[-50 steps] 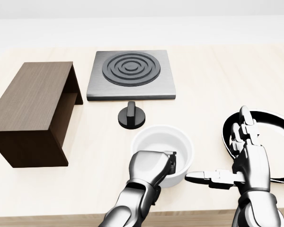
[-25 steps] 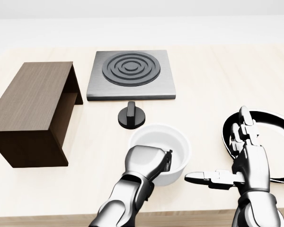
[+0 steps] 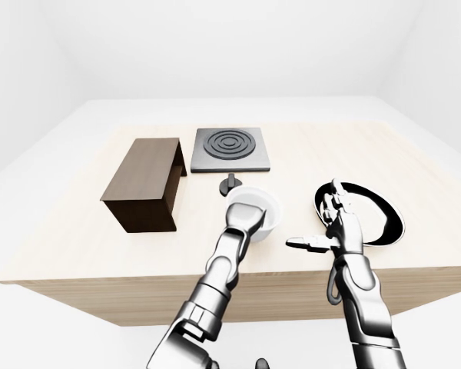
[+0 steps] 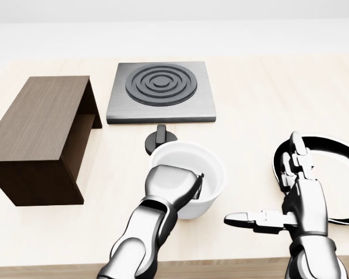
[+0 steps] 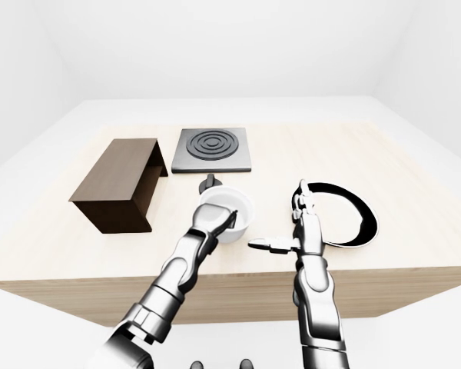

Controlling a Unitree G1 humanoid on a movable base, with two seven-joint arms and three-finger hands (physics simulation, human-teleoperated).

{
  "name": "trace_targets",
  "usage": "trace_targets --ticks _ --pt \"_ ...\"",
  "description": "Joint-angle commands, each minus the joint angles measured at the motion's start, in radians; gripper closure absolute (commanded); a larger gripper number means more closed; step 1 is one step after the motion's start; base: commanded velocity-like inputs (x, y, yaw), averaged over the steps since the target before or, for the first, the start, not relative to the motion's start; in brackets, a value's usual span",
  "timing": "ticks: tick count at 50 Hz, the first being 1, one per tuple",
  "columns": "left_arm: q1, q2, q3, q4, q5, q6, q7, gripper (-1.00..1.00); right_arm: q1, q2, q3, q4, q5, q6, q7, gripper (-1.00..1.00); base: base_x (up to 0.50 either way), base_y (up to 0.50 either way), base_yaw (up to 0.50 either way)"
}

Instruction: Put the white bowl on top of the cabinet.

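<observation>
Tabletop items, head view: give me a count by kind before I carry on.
White bowl: 1
Cabinet: 1
Hotplate: 1
Knob: 1
Black pan: 1
Total: 5

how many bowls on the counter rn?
1. The white bowl sits near the middle of the head view, just below the stove knob, with the left hand gripping its near rim. The black pan at right isn't a bowl. None look hidden.

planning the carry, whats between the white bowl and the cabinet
Nothing: in the head view only bare table lies between the white bowl, gripped by the left hand, and the cabinet.
</observation>
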Motion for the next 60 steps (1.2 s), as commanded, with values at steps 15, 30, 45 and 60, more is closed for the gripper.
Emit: trace_targets --ticks 15,30,45,60 --pt "-0.017 0.019 0.045 -0.248 0.007 0.000 -0.061 1.00 0.007 0.005 0.011 0.011 -0.012 -0.015 0.000 -1.00 0.00 0.00 0.00" --pt "-0.086 0.051 0.093 -0.345 -0.095 0.000 -0.063 1.00 -0.002 0.006 0.016 0.034 -0.020 -0.029 -0.005 -1.00 0.00 0.00 0.00" --pt "-0.157 0.127 0.131 -0.369 -0.072 0.000 -0.158 1.00 0.004 0.009 0.021 0.026 -0.024 -0.027 -0.007 -1.00 0.00 0.00 0.00" --pt "-0.189 0.203 0.187 -0.527 0.055 0.000 -0.346 1.00 0.008 0.013 0.030 0.031 -0.033 -0.035 -0.010 -1.00 0.00 0.00 0.00"
